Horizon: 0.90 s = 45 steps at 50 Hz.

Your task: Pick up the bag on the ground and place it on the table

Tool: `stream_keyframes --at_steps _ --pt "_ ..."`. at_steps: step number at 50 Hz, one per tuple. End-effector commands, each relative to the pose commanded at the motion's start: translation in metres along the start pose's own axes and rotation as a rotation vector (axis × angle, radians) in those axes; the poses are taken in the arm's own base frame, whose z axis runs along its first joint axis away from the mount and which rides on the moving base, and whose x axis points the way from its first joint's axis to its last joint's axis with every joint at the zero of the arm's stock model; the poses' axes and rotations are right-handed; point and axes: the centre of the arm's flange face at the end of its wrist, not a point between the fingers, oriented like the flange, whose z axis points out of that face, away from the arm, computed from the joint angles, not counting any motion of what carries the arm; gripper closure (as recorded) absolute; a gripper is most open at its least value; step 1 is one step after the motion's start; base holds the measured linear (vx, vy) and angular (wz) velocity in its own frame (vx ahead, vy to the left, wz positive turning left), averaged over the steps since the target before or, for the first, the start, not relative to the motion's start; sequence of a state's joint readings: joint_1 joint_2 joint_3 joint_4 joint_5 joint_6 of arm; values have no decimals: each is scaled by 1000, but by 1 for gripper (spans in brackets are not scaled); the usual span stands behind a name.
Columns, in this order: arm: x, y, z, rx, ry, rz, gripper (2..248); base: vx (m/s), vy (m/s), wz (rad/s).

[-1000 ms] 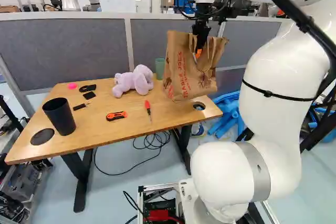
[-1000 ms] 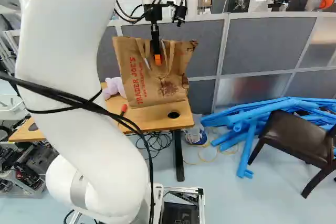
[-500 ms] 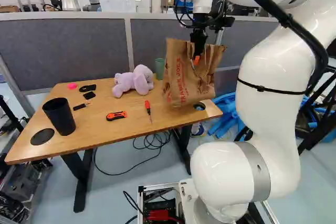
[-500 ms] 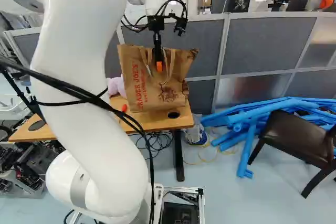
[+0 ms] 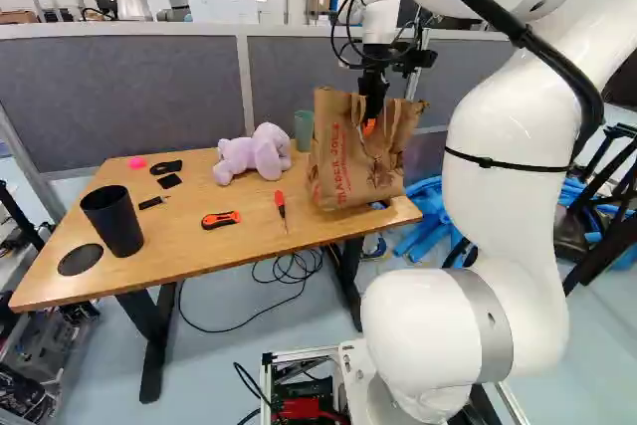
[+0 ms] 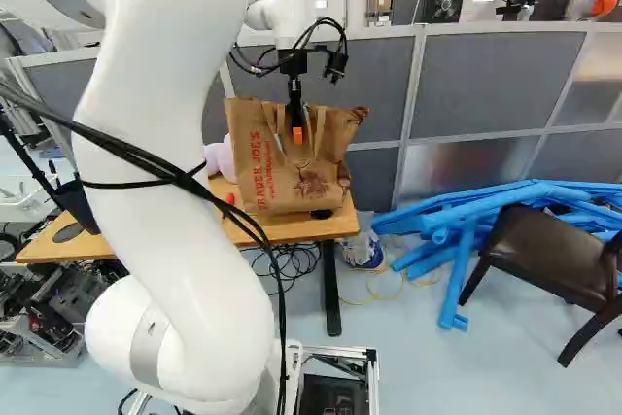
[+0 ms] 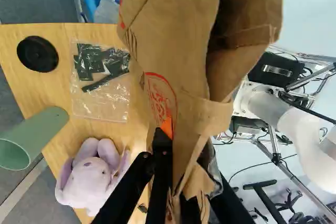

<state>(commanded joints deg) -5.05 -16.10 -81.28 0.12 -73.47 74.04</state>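
The brown paper bag (image 5: 353, 151) hangs upright above the right end of the wooden surface (image 5: 184, 246); whether its bottom touches the wood is hard to tell. The claw (image 6: 296, 133) is clamped on the bag's upper edge by a handle, though paper covers much of one finger in the wrist view. The arm (image 6: 165, 162) hides much of the surface in the right base view. The bag's contents cannot be made out.

Compared with the earlier frames, the claw and bag are lower, and the bag now covers most of the round hole (image 6: 322, 214) in the left base view. The arm's upper part has swung with them; the base has not moved.

The green cup (image 5: 304, 130) stands near the bag, with the lavender plush toy (image 5: 253, 153) next to it. A clear plastic bag (image 7: 100, 82) lies close by. The screwdriver (image 5: 280, 201), orange cutter (image 5: 220, 219) and black cup (image 5: 112, 220) sit farther along. Blue tubes (image 6: 457, 230) and a dark chair (image 6: 549, 250) are on the floor.
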Motion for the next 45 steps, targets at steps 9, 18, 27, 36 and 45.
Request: stream_keyframes --at_steps 9,18,27,36,45 --pt "1 2 17 -14 -4 2 229 0 0 0" --pt "3 -4 32 -36 -11 3 229 0 0 0" --pt "5 -10 45 -59 -17 3 229 0 0 0" --pt "5 -12 47 -65 -19 3 229 0 0 0" --pt "5 -12 48 -65 -19 3 222 0 0 0"
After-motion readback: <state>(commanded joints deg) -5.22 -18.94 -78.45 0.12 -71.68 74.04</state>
